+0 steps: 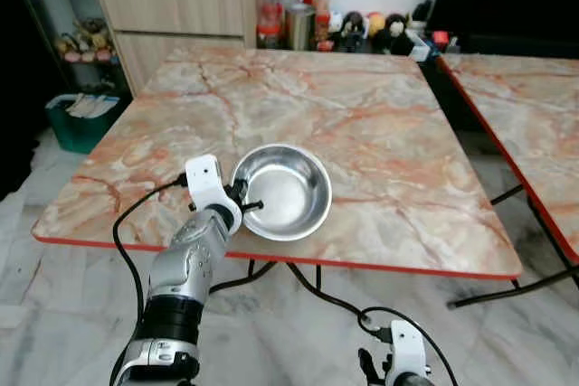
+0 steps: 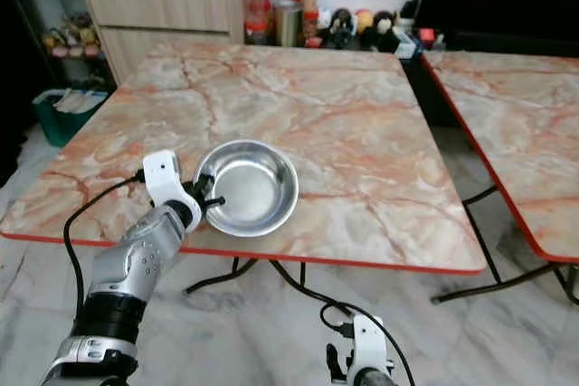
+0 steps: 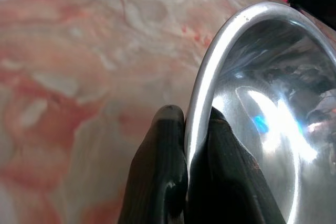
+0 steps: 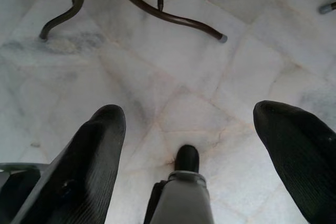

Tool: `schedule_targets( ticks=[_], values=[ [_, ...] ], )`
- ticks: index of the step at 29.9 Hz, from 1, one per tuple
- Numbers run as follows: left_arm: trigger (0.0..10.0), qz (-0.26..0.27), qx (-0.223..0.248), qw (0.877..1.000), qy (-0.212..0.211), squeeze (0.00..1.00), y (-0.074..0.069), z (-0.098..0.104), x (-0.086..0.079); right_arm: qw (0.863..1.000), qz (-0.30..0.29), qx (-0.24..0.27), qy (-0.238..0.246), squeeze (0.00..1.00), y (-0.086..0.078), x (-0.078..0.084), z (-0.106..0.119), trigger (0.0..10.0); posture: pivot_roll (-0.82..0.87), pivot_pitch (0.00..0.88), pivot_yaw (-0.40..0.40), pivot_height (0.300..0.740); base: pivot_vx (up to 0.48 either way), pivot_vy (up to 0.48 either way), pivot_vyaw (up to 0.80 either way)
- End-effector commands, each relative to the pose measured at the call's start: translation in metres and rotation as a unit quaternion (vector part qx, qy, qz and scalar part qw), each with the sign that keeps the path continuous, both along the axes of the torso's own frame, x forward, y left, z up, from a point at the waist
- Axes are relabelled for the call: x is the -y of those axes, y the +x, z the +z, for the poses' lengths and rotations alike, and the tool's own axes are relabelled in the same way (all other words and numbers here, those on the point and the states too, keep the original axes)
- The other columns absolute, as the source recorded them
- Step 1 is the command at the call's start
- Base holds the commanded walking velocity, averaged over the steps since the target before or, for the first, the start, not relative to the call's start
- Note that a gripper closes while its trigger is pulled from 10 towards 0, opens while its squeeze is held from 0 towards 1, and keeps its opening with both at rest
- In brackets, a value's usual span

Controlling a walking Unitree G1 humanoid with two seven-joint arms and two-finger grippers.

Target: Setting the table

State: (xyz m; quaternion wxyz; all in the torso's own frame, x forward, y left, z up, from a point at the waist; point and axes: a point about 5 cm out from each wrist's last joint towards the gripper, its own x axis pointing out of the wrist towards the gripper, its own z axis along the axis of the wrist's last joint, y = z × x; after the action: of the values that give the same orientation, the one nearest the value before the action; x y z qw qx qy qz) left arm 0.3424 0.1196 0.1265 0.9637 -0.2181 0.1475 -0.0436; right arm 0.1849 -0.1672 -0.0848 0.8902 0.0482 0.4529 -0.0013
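Left gripper [image 3: 191, 145] is clamped right on the rim of the steel bowl [image 1: 282, 191], one black finger [image 3: 163, 166] on the outside of the wall and the other tucked inside, so the jaws are nearly closed with just the thin metal edge between them. From the head camera the bowl is held tilted over the marble table [image 1: 362, 124], near the front edge and a bit left of centre, and it looks empty and shiny inside. The silver left arm [image 1: 185, 273] reaches up from below the table edge to the bowl's left side, with a black cable looping off the wrist.

Right gripper [image 4: 197, 129] hangs low by the robot's side with its fingers spread wide apart, holding nothing, pointed down at the white tiled floor [image 4: 210, 61] and the dark curved table leg [image 4: 152, 9].

Further out, a second marble table [image 1: 534, 106] stands to the right, a wooden cabinet [image 1: 181, 15] is behind on the left with jars [image 1: 289, 6] beside it, and a green bin [image 1: 81, 119] sits off the table's left corner
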Motion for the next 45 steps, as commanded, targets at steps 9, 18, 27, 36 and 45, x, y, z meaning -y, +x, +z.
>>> schedule_targets(
  ticks=[9,18,27,36,45],
  values=[
    [10.0,0.009,-0.019,0.999,-0.031,0.00,0.015,0.017,0.019,1.000,0.002,0.000,-0.001,0.00,0.001,0.001,0.000,10.0,0.11,0.000,-0.030,0.740,0.000,0.000,0.00],
    [10.0,0.045,-0.019,0.999,0.021,0.00,0.023,0.020,0.009,1.000,0.001,-0.001,0.000,0.00,0.000,0.000,0.000,10.0,0.10,0.000,-0.025,0.740,0.000,0.000,0.00],
    [10.0,0.092,0.002,0.996,0.005,0.00,0.026,0.027,-0.006,1.000,0.002,-0.002,0.000,0.00,0.000,0.000,0.000,10.0,0.10,0.000,-0.027,0.740,0.000,0.000,0.00],
    [10.0,0.106,0.011,0.994,0.006,0.00,0.026,0.029,-0.013,1.000,0.004,-0.002,0.000,0.00,0.000,0.001,0.000,10.0,0.11,0.000,-0.031,0.740,0.000,0.000,0.00],
    [10.0,0.111,0.017,0.994,0.006,0.00,0.026,0.030,-0.015,1.000,0.005,-0.002,0.000,0.00,0.000,0.001,0.000,10.0,0.11,0.000,-0.033,0.740,0.000,0.000,0.00]
  ],
)
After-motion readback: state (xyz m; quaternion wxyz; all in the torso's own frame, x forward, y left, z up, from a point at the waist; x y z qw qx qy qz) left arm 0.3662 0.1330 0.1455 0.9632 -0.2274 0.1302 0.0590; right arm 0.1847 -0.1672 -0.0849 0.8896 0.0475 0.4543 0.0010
